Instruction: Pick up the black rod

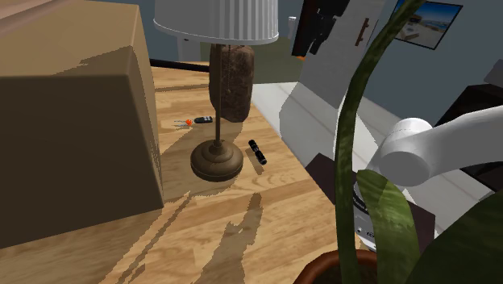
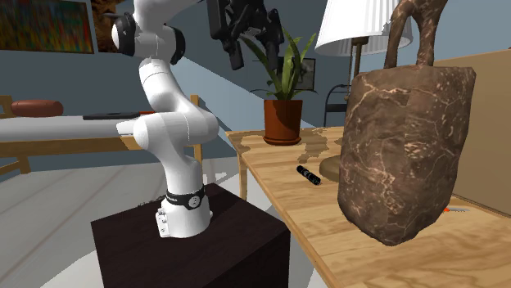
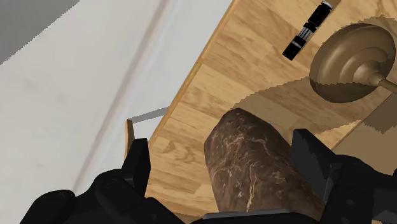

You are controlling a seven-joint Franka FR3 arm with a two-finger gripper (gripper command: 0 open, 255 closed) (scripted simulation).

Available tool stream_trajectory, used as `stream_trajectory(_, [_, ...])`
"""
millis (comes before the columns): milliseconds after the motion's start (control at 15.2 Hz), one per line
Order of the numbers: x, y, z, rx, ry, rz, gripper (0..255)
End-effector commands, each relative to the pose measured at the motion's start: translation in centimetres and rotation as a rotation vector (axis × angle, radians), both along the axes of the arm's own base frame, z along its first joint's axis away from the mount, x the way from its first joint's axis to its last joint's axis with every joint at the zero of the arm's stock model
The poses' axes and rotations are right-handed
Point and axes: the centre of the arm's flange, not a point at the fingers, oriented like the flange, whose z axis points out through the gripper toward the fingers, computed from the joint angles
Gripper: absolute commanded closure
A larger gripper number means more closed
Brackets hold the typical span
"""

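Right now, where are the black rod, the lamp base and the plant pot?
Rod [image 1: 256,152], shoulder view, its middle.
Lamp base [image 1: 211,166], shoulder view, the front of its dome.
Pot [image 2: 282,124], second exterior view, its front wall.

No word, brand or number could be read anywhere. Faint light specks sat on the black band at the arm's foot, just above the stand, too small to make out.
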Motion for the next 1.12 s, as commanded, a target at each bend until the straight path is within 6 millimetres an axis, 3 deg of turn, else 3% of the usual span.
stream_trajectory(0, [0.0, 0.0, 0.0, 0.0, 0.0, 0.0, 0])
stream_trajectory(528, [-2.8, 8.5, -7.2, -0.034, -0.017, -0.204, 0])
stream_trajectory(1056, [-3.7, 17.1, -14.7, -0.067, -0.035, -0.409, 0])
